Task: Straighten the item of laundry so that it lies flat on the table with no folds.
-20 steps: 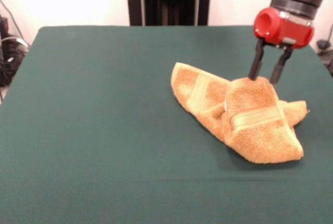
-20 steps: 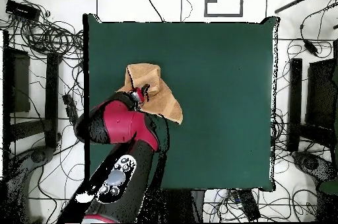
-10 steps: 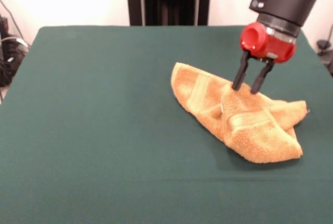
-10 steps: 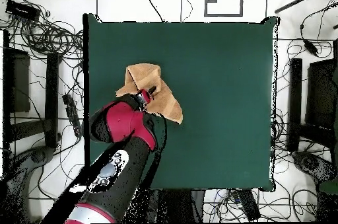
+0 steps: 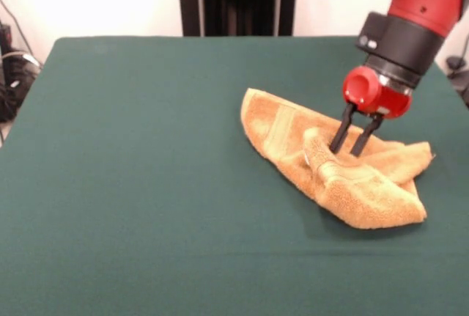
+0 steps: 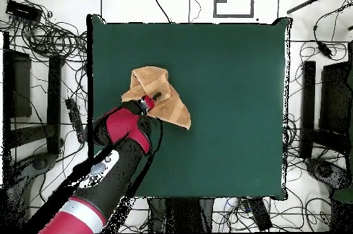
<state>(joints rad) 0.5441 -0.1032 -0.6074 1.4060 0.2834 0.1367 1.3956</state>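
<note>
The item of laundry [image 5: 293,136], an orange-tan towel with a woven band, lies crumpled and folded over itself on the right half of the green table [image 5: 146,184]. One fold forms a ridge across its middle, and a thick lobe points toward the near right. My gripper [image 5: 345,152] comes down on the towel's middle, open, with its black fingertips sunk among the folds just behind the ridge. In the overhead view the towel [image 6: 169,103] lies near the table's [image 6: 234,107] left edge, and the gripper [image 6: 152,98] sits over it with the red arm covering its lower left part.
The towel's right tip comes close to the table's right edge in the front view. Cables [image 5: 11,74] lie on the floor beside the table's left side. In the overhead view, cables and dark equipment [image 6: 41,86] ring the table.
The raised peak of towel under the fingers has sunk into a low ridge. The gripper has swung left, then dropped lower and tilted, with its tips now down in the folds.
</note>
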